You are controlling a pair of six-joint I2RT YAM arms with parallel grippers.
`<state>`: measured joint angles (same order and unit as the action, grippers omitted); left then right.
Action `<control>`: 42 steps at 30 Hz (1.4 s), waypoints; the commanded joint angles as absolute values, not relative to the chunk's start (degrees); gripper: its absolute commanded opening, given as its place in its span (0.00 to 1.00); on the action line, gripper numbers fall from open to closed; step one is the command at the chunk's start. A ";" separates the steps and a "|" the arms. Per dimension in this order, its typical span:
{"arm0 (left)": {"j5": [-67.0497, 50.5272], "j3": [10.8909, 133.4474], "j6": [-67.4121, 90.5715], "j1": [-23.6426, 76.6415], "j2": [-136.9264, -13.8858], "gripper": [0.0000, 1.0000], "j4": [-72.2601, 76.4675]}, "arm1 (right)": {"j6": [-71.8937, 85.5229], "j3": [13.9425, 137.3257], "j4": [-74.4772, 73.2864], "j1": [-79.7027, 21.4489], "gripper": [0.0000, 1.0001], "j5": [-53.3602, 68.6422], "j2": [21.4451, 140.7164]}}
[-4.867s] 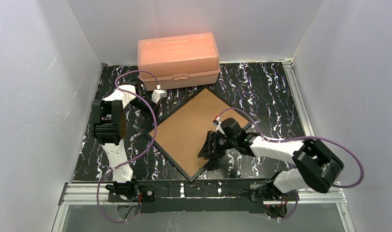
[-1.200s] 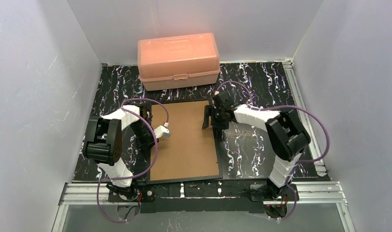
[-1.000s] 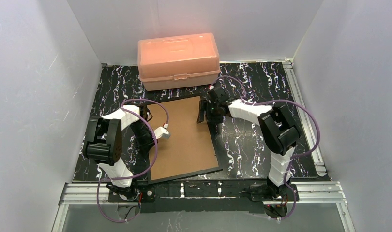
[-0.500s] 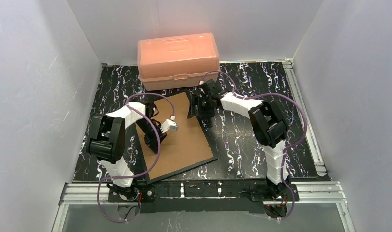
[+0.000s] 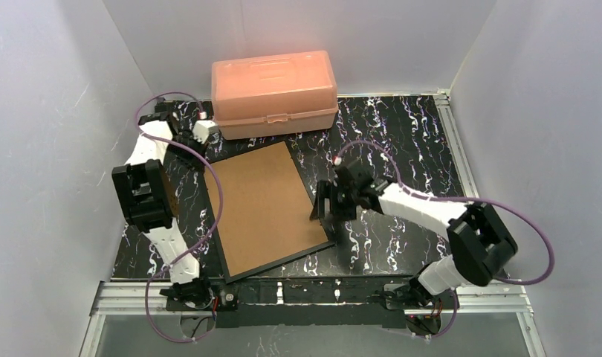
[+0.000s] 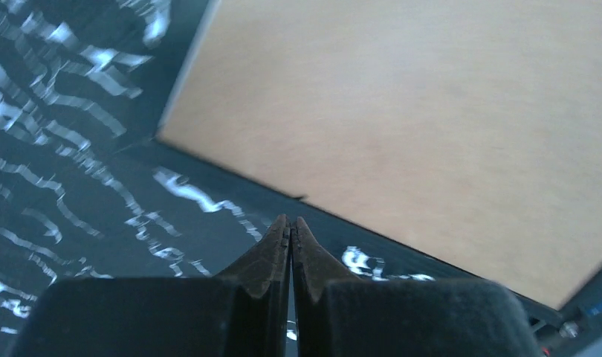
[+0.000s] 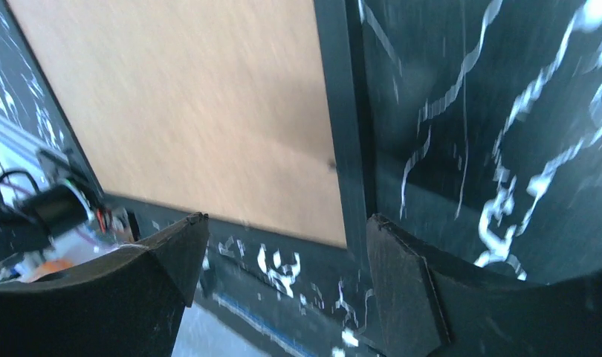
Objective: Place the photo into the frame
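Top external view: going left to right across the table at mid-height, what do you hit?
left arm → the frame, with the brown backing board face up → right end effector, open → right arm's elbow. The peach box is left out because it sits at the back, behind the frame.

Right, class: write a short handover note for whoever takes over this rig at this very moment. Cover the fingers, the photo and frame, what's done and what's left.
Left gripper: fingers shut, holding nothing, over the table by the frame's far left corner.
Right gripper: fingers open, holding nothing, at the frame's right edge.
Frame: lies flat in front of the peach box, brown backing board facing up.
Photo: in no view; it may be under the board, cannot tell.
Done: unconfirmed.
Left: probably find the photo and check that it sits in the frame.
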<state>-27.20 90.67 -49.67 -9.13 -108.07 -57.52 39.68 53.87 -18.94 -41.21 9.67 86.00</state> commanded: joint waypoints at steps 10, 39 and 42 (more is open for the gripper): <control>-20.55 90.85 -32.10 -13.80 -117.06 0.00 -35.84 | 55.79 36.91 -5.64 -45.34 0.85 25.67 77.03; -21.95 79.45 -39.99 -12.83 -115.21 0.00 -38.39 | 55.66 36.25 -1.19 -37.42 0.83 21.36 81.85; -22.47 76.75 -41.02 -12.92 -112.74 0.00 -39.61 | 53.40 37.85 -3.65 -35.45 0.83 20.78 82.36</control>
<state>-20.16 82.21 -38.46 -13.45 -116.20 -27.57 56.90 34.85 -4.14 -37.74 25.43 82.83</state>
